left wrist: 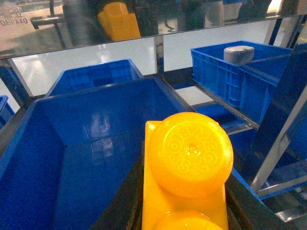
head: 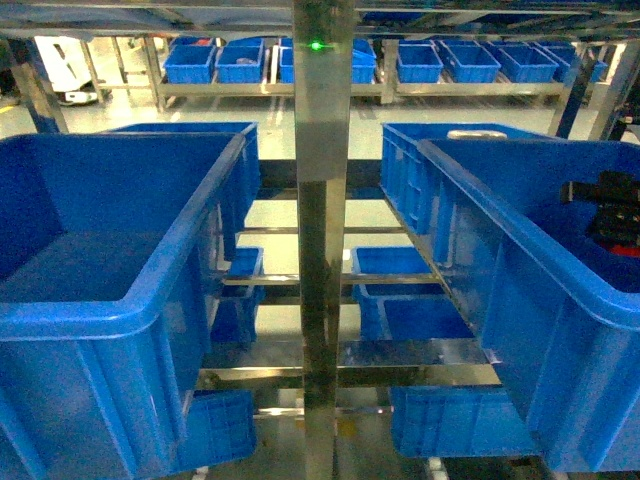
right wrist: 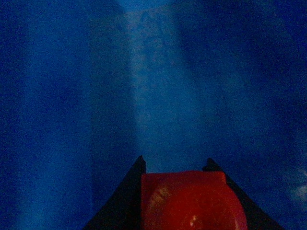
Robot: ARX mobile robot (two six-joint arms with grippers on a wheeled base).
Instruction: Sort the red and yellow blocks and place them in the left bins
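Yellow brick [left wrist: 184, 177] clamped in the left gripper [left wrist: 182, 211] above the left bin [left wrist: 62, 158]; red brick [right wrist: 192, 201] clamped in the right gripper [right wrist: 184, 211] inside another bin. Rigid, light, glossy: best pinched across flat sides.

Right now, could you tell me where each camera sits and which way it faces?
Head: on the robot, looking forward and down at a steel post between blue bins; the right gripper shows.
Left wrist: above the left bin, yellow block held.
Right wrist: inside a bin, red block held.
Shared: the left bin.
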